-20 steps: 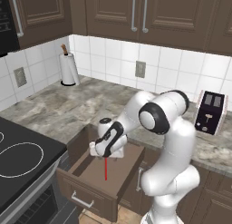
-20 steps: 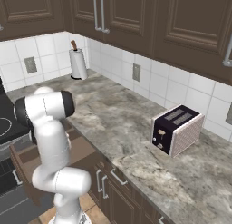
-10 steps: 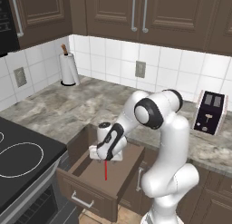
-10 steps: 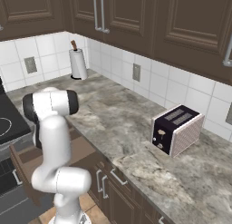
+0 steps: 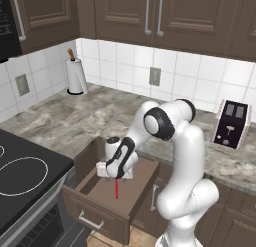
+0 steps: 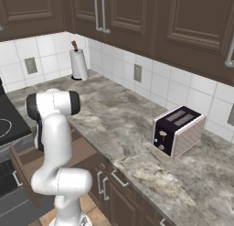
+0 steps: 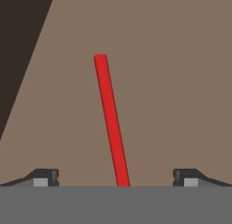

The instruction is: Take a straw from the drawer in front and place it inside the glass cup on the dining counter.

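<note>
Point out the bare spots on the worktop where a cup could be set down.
The widest free patch runs between the paper towel roll and the toaster. More bare marble lies from the toaster on toward the near right corner. It is crowded at the open drawer, where the arm hangs over the straw.

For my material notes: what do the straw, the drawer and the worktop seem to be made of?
Straw: probably plastic, uniform matte bright red, no sheen.
Drawer: looks like dark brown wood with a panelled front, lighter plain brown inside.
Worktop: likely polished marble or granite, grey-beige with veining.
</note>
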